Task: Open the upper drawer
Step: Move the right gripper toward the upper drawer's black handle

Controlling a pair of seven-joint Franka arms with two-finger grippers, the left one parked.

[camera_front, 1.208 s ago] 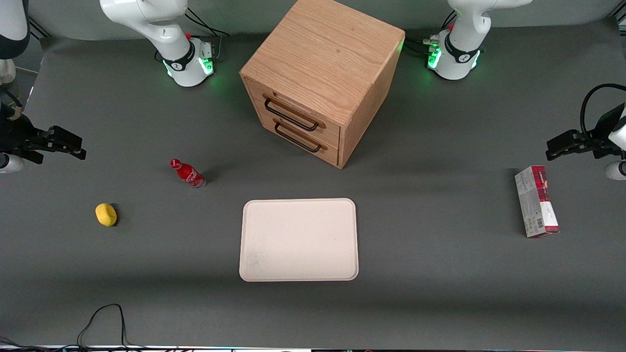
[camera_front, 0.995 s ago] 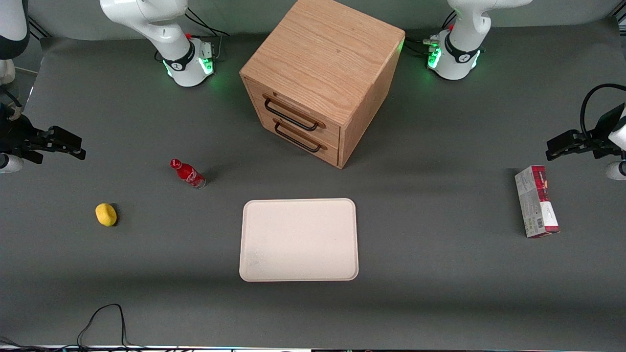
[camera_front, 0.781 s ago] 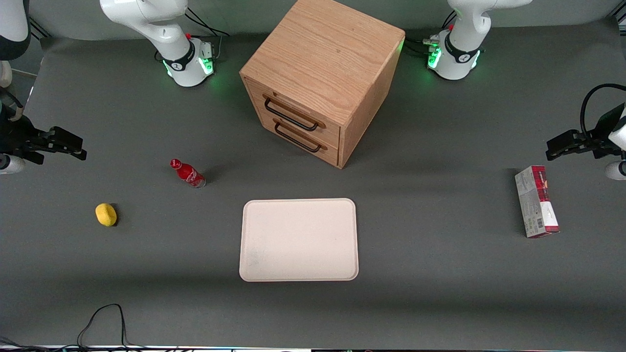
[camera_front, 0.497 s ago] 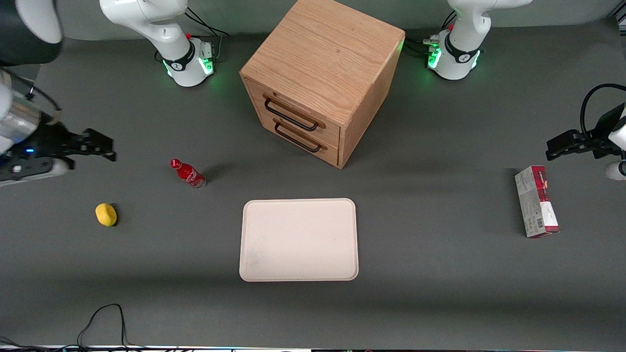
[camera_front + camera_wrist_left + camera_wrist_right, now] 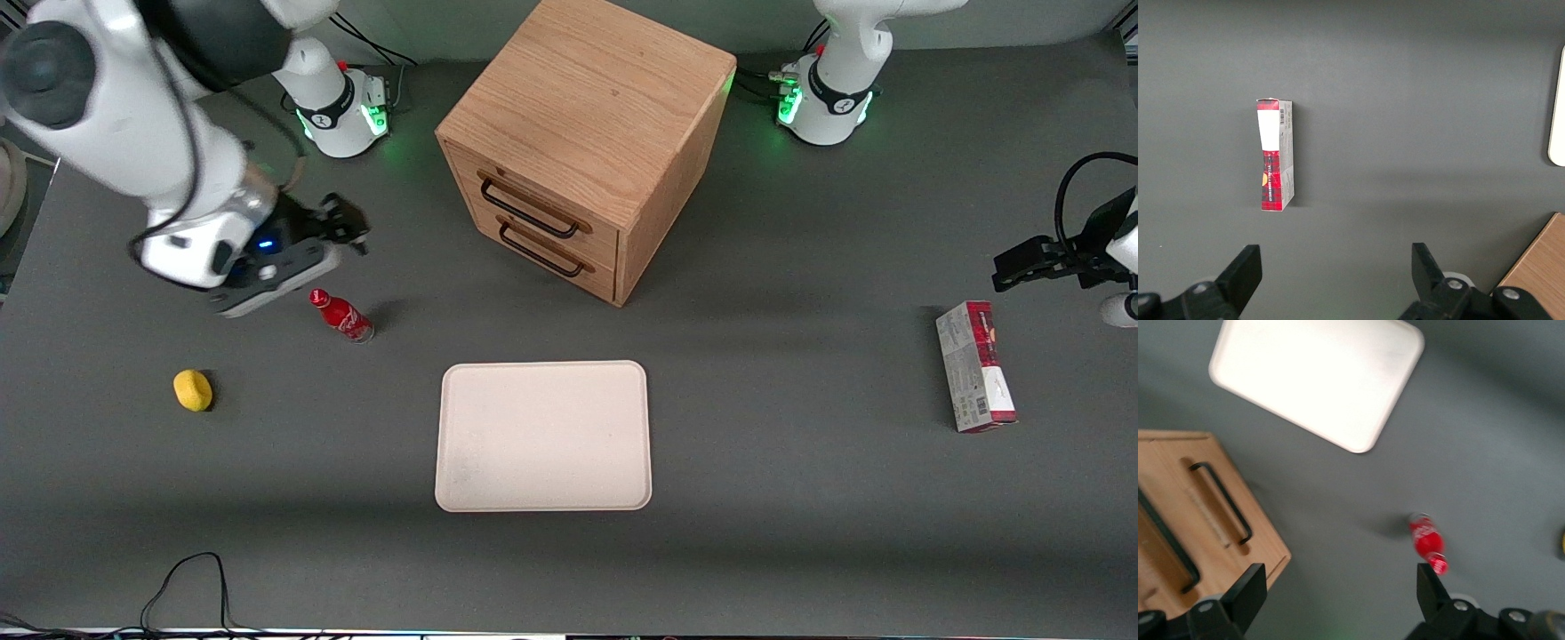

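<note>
Both drawers sit closed, the upper drawer [image 5: 531, 201] untouched. My gripper [image 5: 342, 225] hovers with fingers apart above the surface [image 5: 800, 498], near the red bottle [image 5: 341, 315].

Red bottle [image 5: 341, 316] standing near a yellow lemon [image 5: 192, 390]; cream tray [image 5: 542, 436] midway; red box [image 5: 974, 365] toward the parked arm's end.
</note>
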